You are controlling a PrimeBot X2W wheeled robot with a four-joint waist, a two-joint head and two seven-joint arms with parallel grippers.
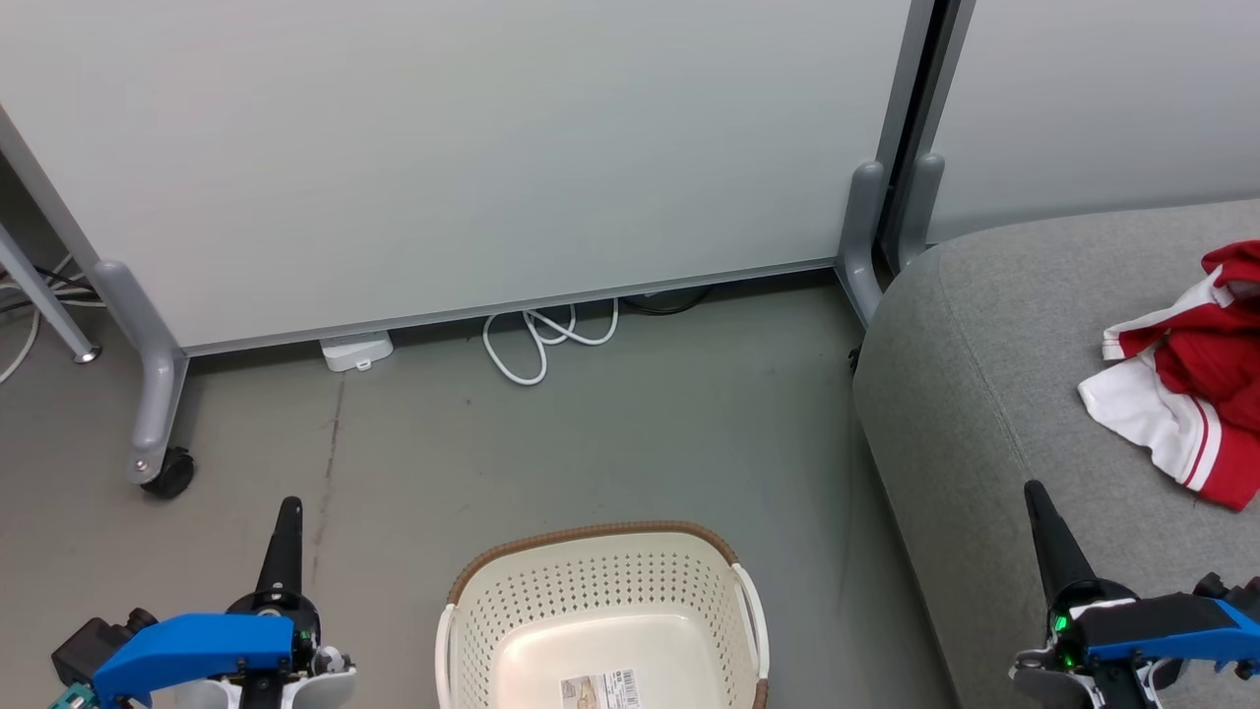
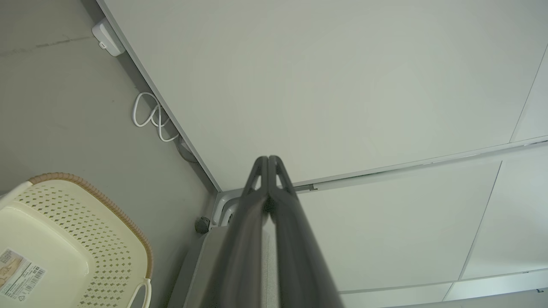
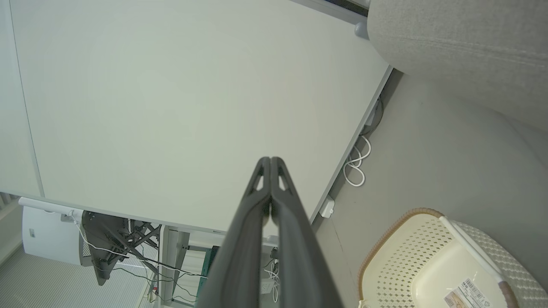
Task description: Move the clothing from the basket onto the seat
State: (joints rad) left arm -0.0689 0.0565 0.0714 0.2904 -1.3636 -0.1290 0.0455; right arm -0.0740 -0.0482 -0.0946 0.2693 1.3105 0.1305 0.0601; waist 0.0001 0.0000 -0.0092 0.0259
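Observation:
The cream perforated basket [image 1: 600,615] with a brown rim stands on the floor at the bottom centre, holding nothing but a label on its bottom; the left wrist view shows the basket [image 2: 64,239] too, as does the right wrist view [image 3: 432,265]. Red and white clothing [image 1: 1186,379] lies crumpled on the grey seat [image 1: 994,374] at the right. My left gripper [image 1: 288,512] is shut and empty, left of the basket above the floor. Over the seat's front edge, my right gripper [image 1: 1036,497] is shut too, empty, below and left of the clothing.
A pale partition wall [image 1: 463,148] on grey wheeled legs [image 1: 148,394] runs across the back. A looped white cable [image 1: 541,340] and a small white box [image 1: 356,350] lie at its foot. Bare grey floor [image 1: 630,443] separates the wall, basket and seat.

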